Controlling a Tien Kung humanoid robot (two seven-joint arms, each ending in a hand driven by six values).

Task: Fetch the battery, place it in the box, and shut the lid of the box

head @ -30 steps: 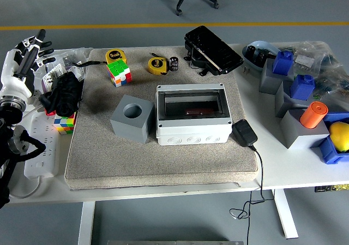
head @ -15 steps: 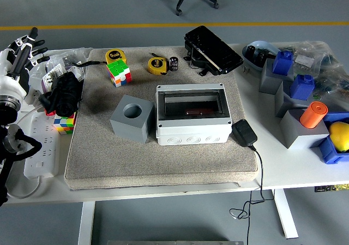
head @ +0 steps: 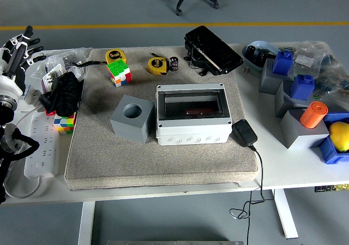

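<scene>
The battery (head: 174, 64), a small black cylinder, stands on the grey mat (head: 109, 157) near its far edge, next to a yellow tape measure (head: 156, 65). The light grey box (head: 192, 131) sits in the middle of the mat. Its top panel is see-through, and something dark shows inside. I cannot tell whether the lid is fully shut. My left hand (head: 20, 46) is at the far left edge over the table, fingers spread and holding nothing, far from the battery and the box. My right arm is out of view.
A grey cube with a round hole (head: 132, 118) stands left of the box. A black adapter (head: 245, 132) with its cable lies to the right. A black case (head: 212, 49), Rubik's cubes (head: 119, 72), a power strip (head: 41, 147) and blue and grey blocks (head: 297, 92) surround the mat.
My left hand has drawn back to the left, towards the picture's edge. Nothing on the table has moved.
</scene>
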